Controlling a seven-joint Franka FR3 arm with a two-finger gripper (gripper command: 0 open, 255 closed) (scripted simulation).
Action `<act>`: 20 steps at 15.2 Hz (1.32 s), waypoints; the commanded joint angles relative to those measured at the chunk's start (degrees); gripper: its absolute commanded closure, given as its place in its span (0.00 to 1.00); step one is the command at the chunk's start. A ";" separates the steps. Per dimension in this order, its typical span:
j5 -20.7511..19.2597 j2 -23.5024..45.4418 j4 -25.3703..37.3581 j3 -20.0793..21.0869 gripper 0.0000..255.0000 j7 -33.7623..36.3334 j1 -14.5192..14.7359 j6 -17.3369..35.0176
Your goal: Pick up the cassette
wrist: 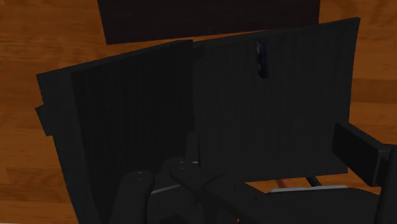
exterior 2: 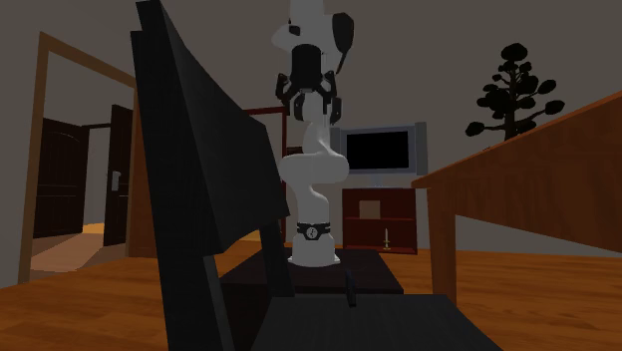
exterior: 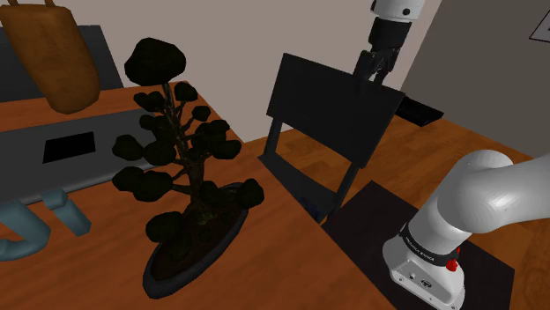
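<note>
The cassette [wrist: 261, 58] is a small, dark, bluish-edged slab standing on its edge on the seat of a black chair [wrist: 267, 121]. In the second exterior view the cassette [exterior 2: 350, 289] is a thin upright sliver on the seat, behind the chair's tall back [exterior 2: 199, 179]. My gripper [exterior: 375, 66] hangs high above the chair [exterior: 330, 110], well clear of it. Seen from the front, the gripper [exterior 2: 309, 105] is open, pointing down, with nothing between its fingers.
A wooden table [exterior: 282, 255] next to the chair carries a dark bonsai [exterior: 181, 150] in a shallow dish, a grey flat slab [exterior: 70, 154] and a brown bag [exterior: 57, 57]. In the wrist view my gripper's finger [wrist: 366, 156] juts out beside the seat. A black mat [exterior: 379, 229] lies under the stand.
</note>
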 commanded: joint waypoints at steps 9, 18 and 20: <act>3.91 -2.48 -16.00 2.65 0.00 5.46 0.29 11.93; 10.27 1.35 -30.26 6.85 0.00 11.28 2.41 28.56; 12.09 3.68 -32.72 7.94 0.00 12.45 3.22 33.08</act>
